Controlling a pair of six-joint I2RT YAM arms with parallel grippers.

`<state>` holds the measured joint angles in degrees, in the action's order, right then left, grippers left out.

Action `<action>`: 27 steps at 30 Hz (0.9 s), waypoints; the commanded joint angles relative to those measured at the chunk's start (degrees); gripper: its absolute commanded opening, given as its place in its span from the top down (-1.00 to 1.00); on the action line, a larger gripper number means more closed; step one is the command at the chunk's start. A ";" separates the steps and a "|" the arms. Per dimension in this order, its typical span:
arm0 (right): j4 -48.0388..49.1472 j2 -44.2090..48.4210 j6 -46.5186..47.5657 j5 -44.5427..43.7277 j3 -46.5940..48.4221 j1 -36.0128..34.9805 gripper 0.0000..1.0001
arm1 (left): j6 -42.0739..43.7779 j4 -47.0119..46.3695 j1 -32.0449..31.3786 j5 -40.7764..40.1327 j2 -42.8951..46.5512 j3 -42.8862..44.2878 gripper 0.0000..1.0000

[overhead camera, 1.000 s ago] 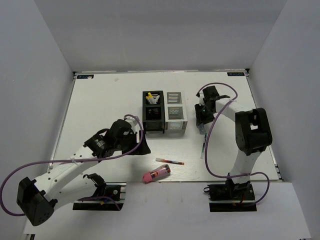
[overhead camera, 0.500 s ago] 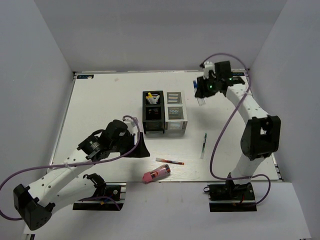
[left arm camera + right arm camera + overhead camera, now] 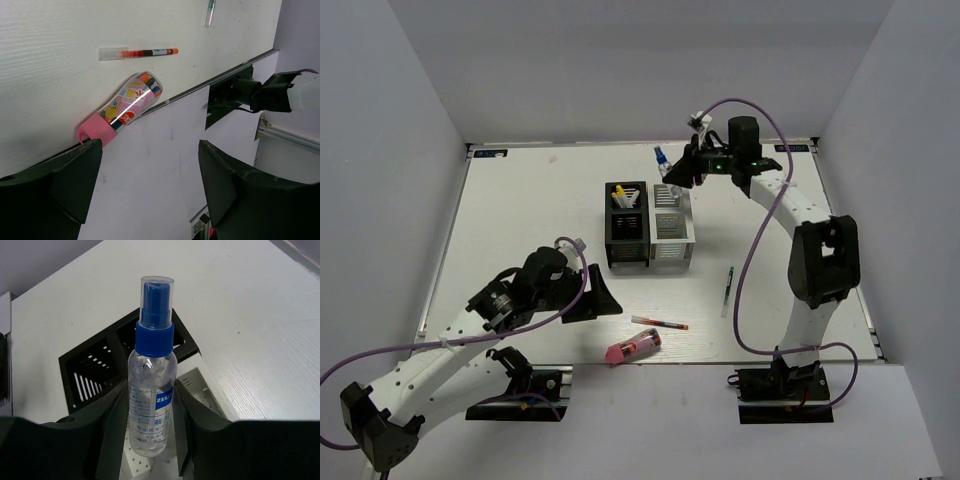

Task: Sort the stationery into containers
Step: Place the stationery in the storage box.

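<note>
Right gripper [image 3: 678,172] is clamped on the blue-capped bottle [image 3: 152,390], upright in the air at the far end of the white box [image 3: 672,228]. Black box [image 3: 627,225] is joined on its left; yellow-tipped sticks [image 3: 620,195] stand in its far compartment. Left gripper [image 3: 145,185] has jaws wide, nothing between them, raised over the near part of the table [image 3: 520,200] just left of the pink cylinder [image 3: 122,110]. We see the red pen [image 3: 140,52] lying just beyond it and the green pen [image 3: 728,290] further right.
</note>
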<state>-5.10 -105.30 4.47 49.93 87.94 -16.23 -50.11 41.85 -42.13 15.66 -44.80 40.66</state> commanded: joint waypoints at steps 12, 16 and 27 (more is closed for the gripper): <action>17.23 -6.24 3.61 7.47 -3.29 -0.82 0.33 | -1.66 -3.26 -0.23 0.07 -2.93 -0.41 -0.75; 17.32 -7.11 4.67 6.93 -3.39 -0.91 0.19 | -1.66 -3.79 -0.23 0.60 -4.07 -0.41 -0.78; 16.79 -6.76 3.79 6.93 -2.16 -0.91 -0.37 | 1.41 -1.51 -0.23 1.13 -4.69 1.17 -0.78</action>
<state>10.44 -113.78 8.03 55.88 84.53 -16.93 -50.83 39.05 -42.13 15.94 -49.74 40.60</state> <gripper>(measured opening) 0.678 0.885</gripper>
